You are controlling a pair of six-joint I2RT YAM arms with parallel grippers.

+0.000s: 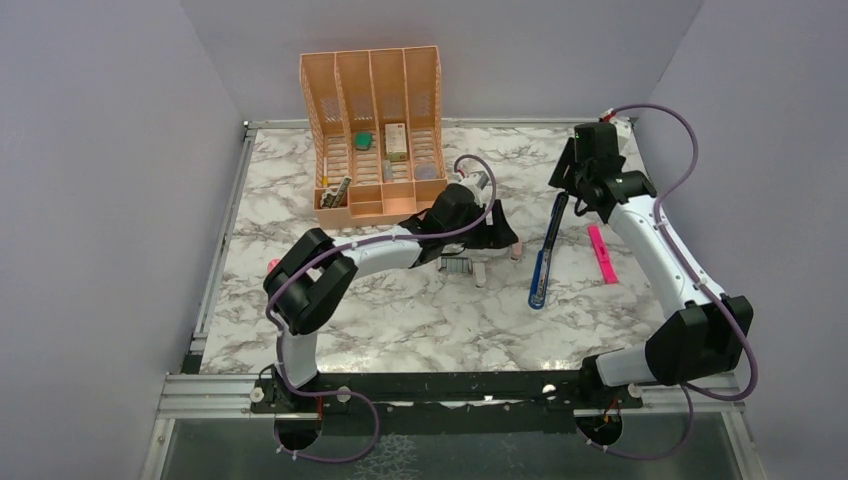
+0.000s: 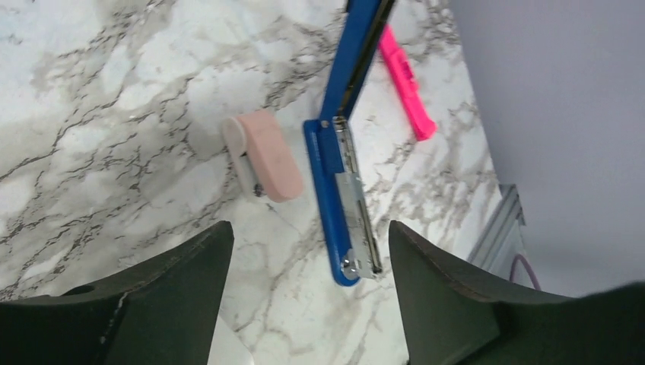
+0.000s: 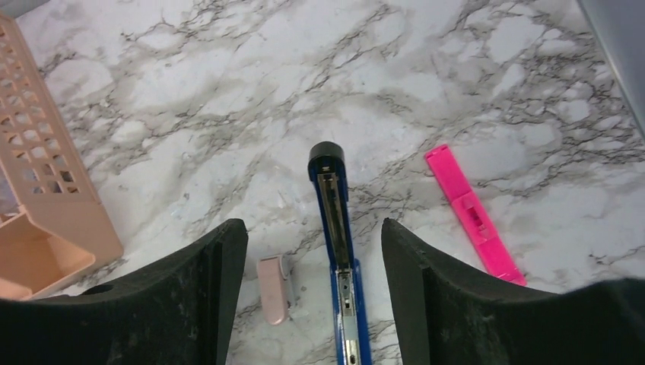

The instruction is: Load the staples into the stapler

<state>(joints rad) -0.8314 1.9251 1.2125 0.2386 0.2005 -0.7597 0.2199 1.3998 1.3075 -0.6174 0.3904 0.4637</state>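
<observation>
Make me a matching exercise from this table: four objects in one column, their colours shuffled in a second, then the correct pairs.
Objects:
1. stapler
2. box cutter
3. desk organiser
4. staples tray

Colours:
A. grey
B. peach-orange
C. blue
D. bright pink

Pairs: 1-C, 2-D, 3-B, 4-A
</observation>
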